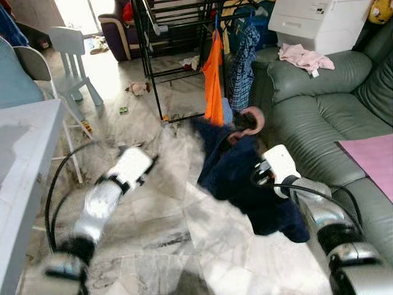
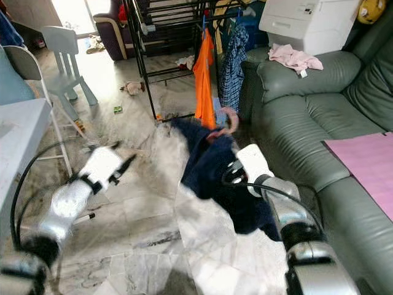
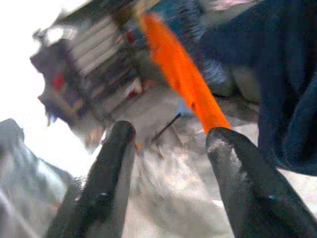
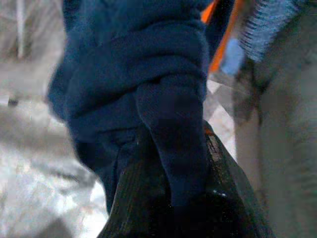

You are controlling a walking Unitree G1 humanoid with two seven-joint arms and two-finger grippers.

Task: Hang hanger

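Cloth filled my right tool (image 1: 261, 161): its black fingers (image 4: 218, 198) were closed on a dark navy garment (image 1: 236, 175), which was folded thick over them, so I could not see the grip point itself. Above the tool, a pink hanger (image 1: 250, 120) rose out of the garment's collar, its loop free and tilted. The garment hung down from my right tool to near the marble floor (image 1: 184, 246), bunched and heavy-looking, more a bundle than a neat drape.

My left tool (image 1: 144, 166) was held out well apart from the garment, its two fingers (image 3: 111, 163) spread wide and holding nothing.

Beyond my right tool stood the black drying rack (image 1: 153, 61), with an orange shirt (image 1: 213, 80) and a blue checked shirt (image 1: 242, 64) already hung from its rail. A green sofa (image 1: 319, 104) ran along the outer side of my right arm.

I judged this to be the carrying step: garment and hanger in hand, not yet on the rail. The next move would call for raising the right tool so the pink loop clears the rail, then lowering it on beside the orange shirt. The blur made the loop's exact angle hard to read.
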